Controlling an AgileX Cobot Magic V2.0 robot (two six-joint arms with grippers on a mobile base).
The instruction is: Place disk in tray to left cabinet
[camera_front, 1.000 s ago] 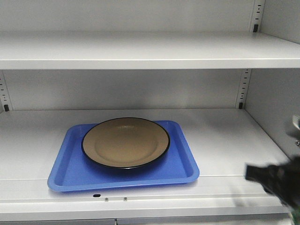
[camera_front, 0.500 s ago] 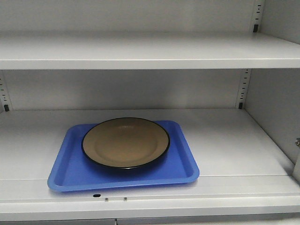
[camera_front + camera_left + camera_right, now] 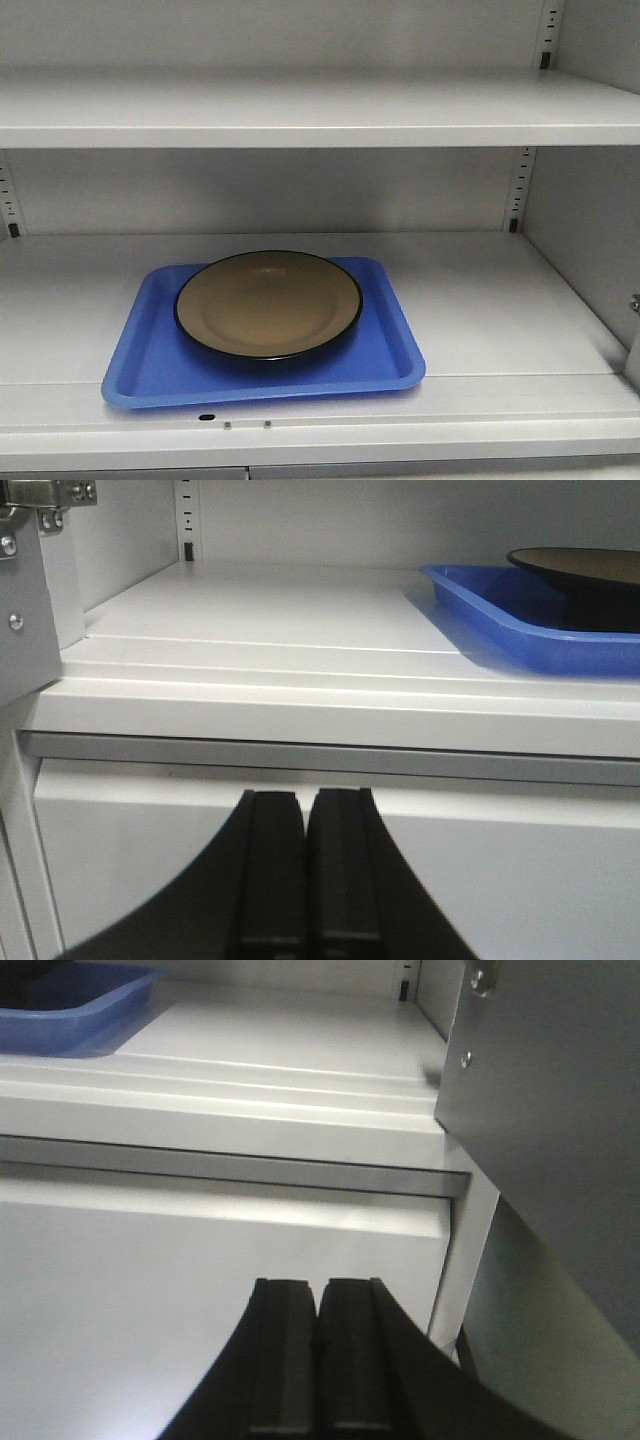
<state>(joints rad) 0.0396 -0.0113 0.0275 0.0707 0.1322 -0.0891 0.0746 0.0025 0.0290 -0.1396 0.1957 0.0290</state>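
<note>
The disk (image 3: 268,303), tan inside with a black rim, lies flat in the blue tray (image 3: 390,350) on the middle shelf of the left cabinet (image 3: 500,300). Neither gripper appears in the front view. In the left wrist view the tray (image 3: 500,615) and the disk's edge (image 3: 580,565) sit at the upper right, and my left gripper (image 3: 305,802) hangs shut and empty below the shelf's front edge. The right wrist view has the tray's corner (image 3: 70,1015) at the upper left; my right gripper (image 3: 318,1290) is shut and empty, low before the cabinet front.
An upper shelf (image 3: 300,105) spans the cabinet above the tray. Slotted rails (image 3: 519,190) run up the back corners. A grey door panel (image 3: 550,1110) stands close on the right of the right gripper. A hinge bracket (image 3: 30,540) is at the left wall.
The dark gripper seen at the lower right of the front view two seconds ago has dropped out of that view. The disk and tray have not moved.
</note>
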